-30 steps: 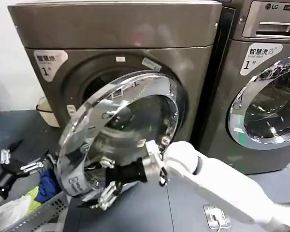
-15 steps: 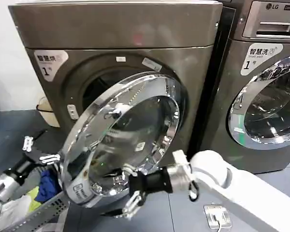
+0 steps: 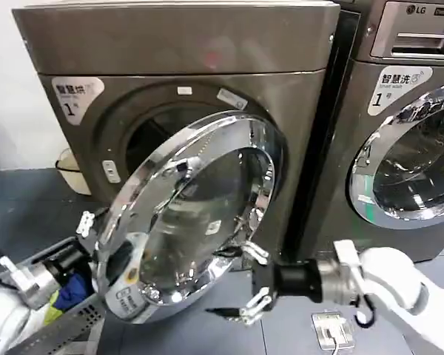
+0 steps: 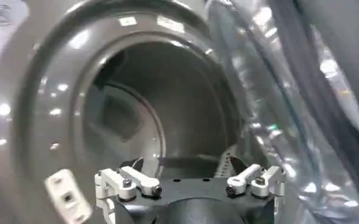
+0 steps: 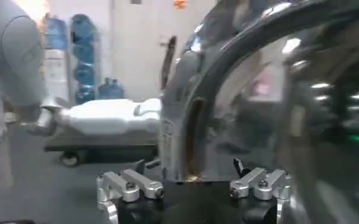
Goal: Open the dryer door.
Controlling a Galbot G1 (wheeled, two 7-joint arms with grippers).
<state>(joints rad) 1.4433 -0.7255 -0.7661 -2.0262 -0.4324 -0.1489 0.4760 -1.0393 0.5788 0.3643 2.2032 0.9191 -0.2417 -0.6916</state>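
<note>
Chrome shines on the wide rim of the dryer door [image 3: 189,214], which stands swung out from the round porthole of the dark bronze-grey dryer [image 3: 177,52], its lower edge leaning toward the camera. In the head view the right pincer [image 3: 248,285] is at about 5 o'clock of the door, just beside the rim, its fingers spread and holding nothing. The left pincer [image 3: 89,225] is at about 9 o'clock, behind the rim; its fingers [image 4: 127,182] are spread apart, facing the drum opening.
</note>
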